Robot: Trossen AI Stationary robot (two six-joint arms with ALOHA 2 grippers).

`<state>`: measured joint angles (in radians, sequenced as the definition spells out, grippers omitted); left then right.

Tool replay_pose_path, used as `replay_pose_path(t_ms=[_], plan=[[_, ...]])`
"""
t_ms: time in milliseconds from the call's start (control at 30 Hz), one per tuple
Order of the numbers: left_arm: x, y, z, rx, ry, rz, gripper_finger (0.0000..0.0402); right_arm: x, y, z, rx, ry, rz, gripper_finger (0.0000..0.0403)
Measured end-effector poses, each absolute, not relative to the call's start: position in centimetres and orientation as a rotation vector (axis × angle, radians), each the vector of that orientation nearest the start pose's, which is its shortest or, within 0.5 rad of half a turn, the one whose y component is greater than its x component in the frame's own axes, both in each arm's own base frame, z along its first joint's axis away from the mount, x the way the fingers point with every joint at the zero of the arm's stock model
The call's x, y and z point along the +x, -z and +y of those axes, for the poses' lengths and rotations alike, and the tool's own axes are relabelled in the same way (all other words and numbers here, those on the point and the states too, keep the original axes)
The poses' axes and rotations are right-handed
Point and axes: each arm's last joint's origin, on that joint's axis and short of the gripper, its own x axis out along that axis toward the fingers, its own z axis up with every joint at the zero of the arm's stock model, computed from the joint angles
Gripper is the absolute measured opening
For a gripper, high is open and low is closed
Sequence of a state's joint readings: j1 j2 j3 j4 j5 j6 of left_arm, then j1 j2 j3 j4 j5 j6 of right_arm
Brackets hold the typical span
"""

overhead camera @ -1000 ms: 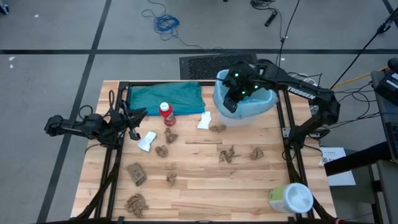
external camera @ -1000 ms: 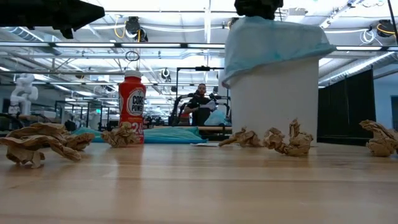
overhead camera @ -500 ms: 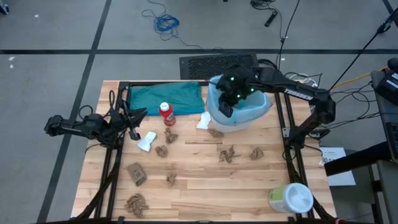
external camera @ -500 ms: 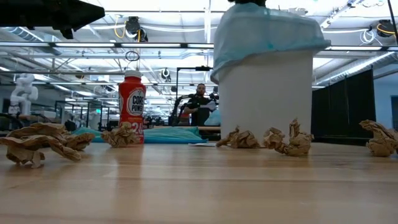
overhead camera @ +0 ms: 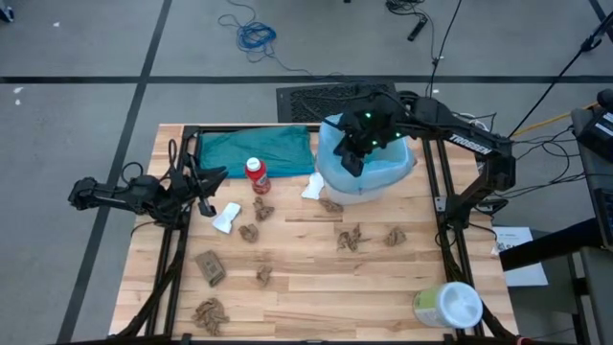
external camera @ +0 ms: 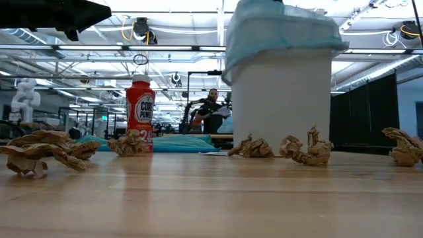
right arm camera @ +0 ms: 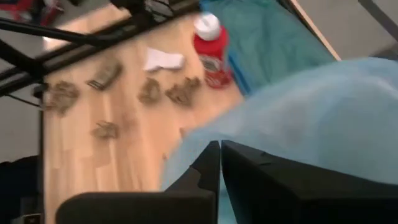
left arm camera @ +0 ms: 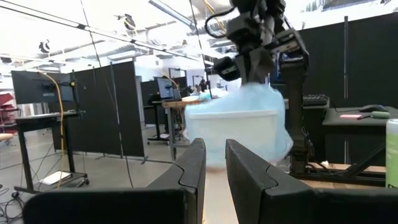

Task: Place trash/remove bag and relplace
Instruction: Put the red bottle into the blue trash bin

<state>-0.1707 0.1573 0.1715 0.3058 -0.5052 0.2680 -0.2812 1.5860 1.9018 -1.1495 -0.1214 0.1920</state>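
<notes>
A white bin stands at the table's far right, lined with the light-blue bag, whose rim is folded over the bin's rim. My right gripper hangs over the bin's left part, shut on the bag. Trash lies across the table: brown paper wads, white scraps and an upright red bottle. My left gripper waits at the table's left edge above the wood, its fingers a narrow gap apart, with nothing between them. My right gripper pinches the bag's thin film between its two fingers, slanting down from above over the bin's opening. The film is drawn up into a peak under the fingers. The bag's lower edge still wraps the bin's rim.
A darker teal plastic bag lies flat at the far middle, behind the bottle. A white-and-green wipes tub stands at the near right corner. Black frame rails run along the table's left and right sides. A person shows far off in the room.
My right gripper has risen and gone a little toward the table's left edge, still shut on the bag. The bag's top has been drawn up from a flat cover into a peak, and the bin has shifted slightly to the left with it.
</notes>
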Motion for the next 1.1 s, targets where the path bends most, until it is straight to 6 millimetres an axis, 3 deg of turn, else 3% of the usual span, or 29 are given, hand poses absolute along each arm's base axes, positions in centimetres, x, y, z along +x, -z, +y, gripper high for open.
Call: replay_pose_path(t_ms=[267, 433, 600, 767, 933, 1100], plan=[[9.3, -23.8, -0.2, 0.157, -0.368, -0.257, 0.0061, 29.6, -40.7, -8.5, 0.354, 0.294, 0.938, 0.0018], [9.3, -23.7, -0.2, 0.159, -0.364, -0.253, 0.0061, 29.3, -40.9, -8.5, 0.316, 0.339, 0.958, 0.0018], [10.0, -23.3, -0.2, 0.172, -0.405, -0.190, 0.0061, 27.5, -44.0, -7.5, 0.190, 0.403, 0.917, 0.0037], [11.1, -22.5, 0.0, 0.112, -0.512, -0.098, 0.0071, 25.9, -47.5, -5.9, 0.080, 0.433, 0.840, 0.0100], [12.2, -22.9, 0.4, 0.011, -0.587, -0.007, 0.0119, 24.5, -50.2, -4.6, 0.020, 0.455, 0.740, 0.0176], [13.7, -22.8, 0.8, -0.062, -0.643, 0.091, 0.0174, 24.0, -50.8, -4.2, -0.016, 0.478, 0.724, 0.0229]])
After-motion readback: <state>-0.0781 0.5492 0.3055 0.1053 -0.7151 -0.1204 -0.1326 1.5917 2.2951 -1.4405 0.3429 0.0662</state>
